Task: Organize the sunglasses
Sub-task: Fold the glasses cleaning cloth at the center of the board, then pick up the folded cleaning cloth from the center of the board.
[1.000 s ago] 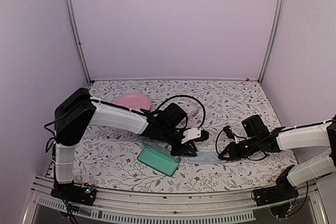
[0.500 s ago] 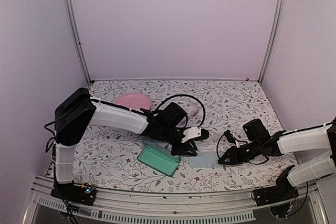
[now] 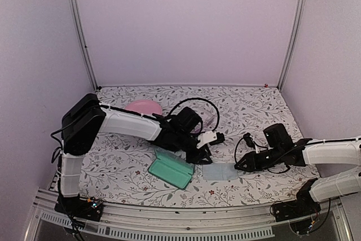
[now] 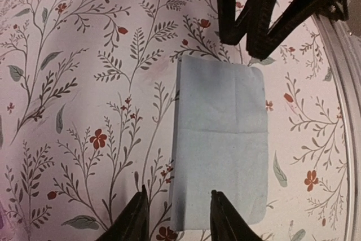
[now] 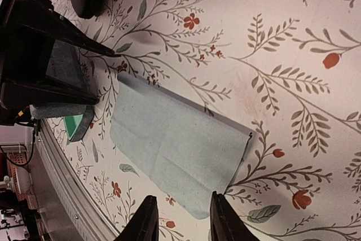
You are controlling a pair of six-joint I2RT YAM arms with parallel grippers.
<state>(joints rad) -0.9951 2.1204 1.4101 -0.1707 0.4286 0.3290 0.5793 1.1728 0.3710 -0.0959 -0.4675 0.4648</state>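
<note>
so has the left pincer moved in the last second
Yes. The left pincer has drawn back off the blue cloth, up the view toward the back wall, judged against the green case.

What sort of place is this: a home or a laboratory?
Probably a laboratory robot booth: plain pale walls with metal corner posts, two robot arms bolted to an aluminium rail, a floral-patterned table cover.

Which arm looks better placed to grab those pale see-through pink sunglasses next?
Probably the left. The pale translucent pink sunglasses lie just behind the left gripper, while the right gripper sits farther off, across the flat light blue cloth.
</note>
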